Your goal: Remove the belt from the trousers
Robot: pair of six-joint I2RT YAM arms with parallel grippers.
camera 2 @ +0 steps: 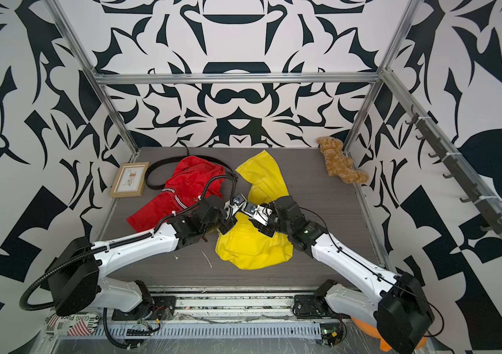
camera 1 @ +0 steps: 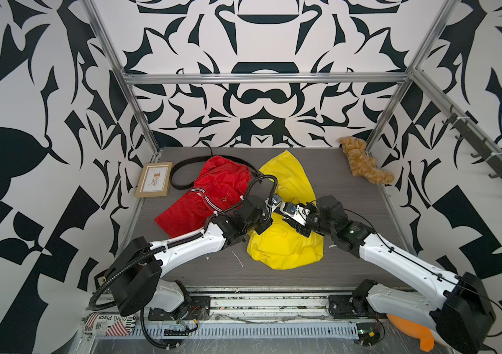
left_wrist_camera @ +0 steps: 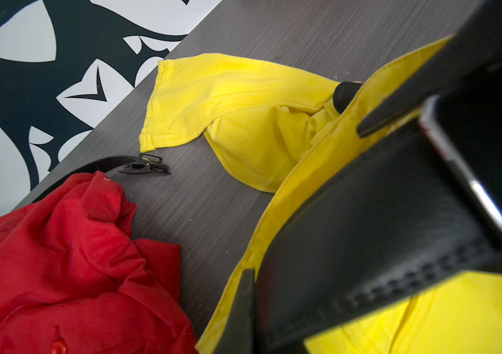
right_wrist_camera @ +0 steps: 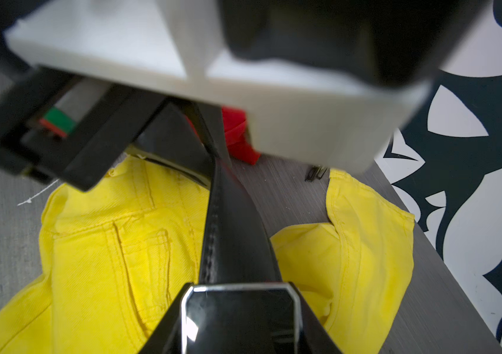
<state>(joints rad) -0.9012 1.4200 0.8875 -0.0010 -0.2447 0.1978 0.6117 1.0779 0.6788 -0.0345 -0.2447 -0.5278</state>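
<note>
Between the two pairs of fingers, up off the yellow trousers (camera 1: 286, 245), runs the belt (right_wrist_camera: 231, 230): a flat black strap, smooth and faintly glossy, with a stitched row along one edge. At the near end its buckle (right_wrist_camera: 240, 318), a black plate with a bright metal rim, sits inside the right fingers (right_wrist_camera: 167, 331), which stand part closed against its two sides. At the far end the strap goes into the left fingers (right_wrist_camera: 205, 131), pinched tight together. An edge of the yellow waistband lies right beside them, and I cannot tell whether they nip strap, cloth or both.

By the look of it, the belt will be light, limp along its length yet stiff across its width. It also looks slick, so a pinch on the bare strap may slip. The hard buckle, taken by its edges, gives the surer hold. The trousers are soft twill with raised seams and a patch pocket, and probably light enough to drag along with the belt unless pinned close to the loops.

Beyond the left fingers lie the red trousers (camera 1: 213, 190), crumpled, with a second black belt (camera 1: 179, 171) looped loose behind them on the grey wood-grain bench (camera 1: 351, 171)
</note>
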